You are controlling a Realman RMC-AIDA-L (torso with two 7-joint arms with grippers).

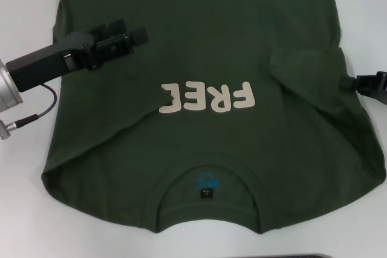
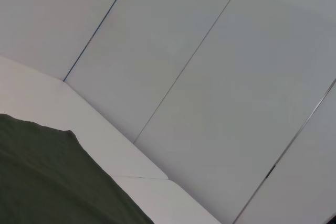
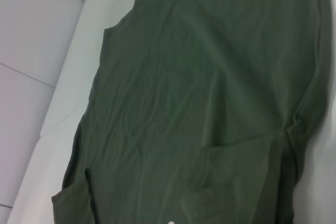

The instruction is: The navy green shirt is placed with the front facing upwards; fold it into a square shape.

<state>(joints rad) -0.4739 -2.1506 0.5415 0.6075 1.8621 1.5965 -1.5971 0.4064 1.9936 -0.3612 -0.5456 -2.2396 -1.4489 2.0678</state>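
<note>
A: Shirt location?
B: The navy green shirt (image 1: 199, 58) lay face-up on the white table (image 1: 24, 209), beneath the left gripper (image 1: 142, 33).
A: Jaw state?
B: Left: open. Right gripper (image 1: 354, 83): cropped at the shirt's edge, closing.

Shirt hem: the navy green shirt (image 1: 199, 52) is running off the frame beyond the left gripper (image 1: 143, 33).
Right gripper (image 1: 349, 83): frame edge is cutting it off.

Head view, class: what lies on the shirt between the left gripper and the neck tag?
The cream "FREE" lettering sits between the left gripper and the neck tag on the navy green shirt, seen in the head view.
</note>
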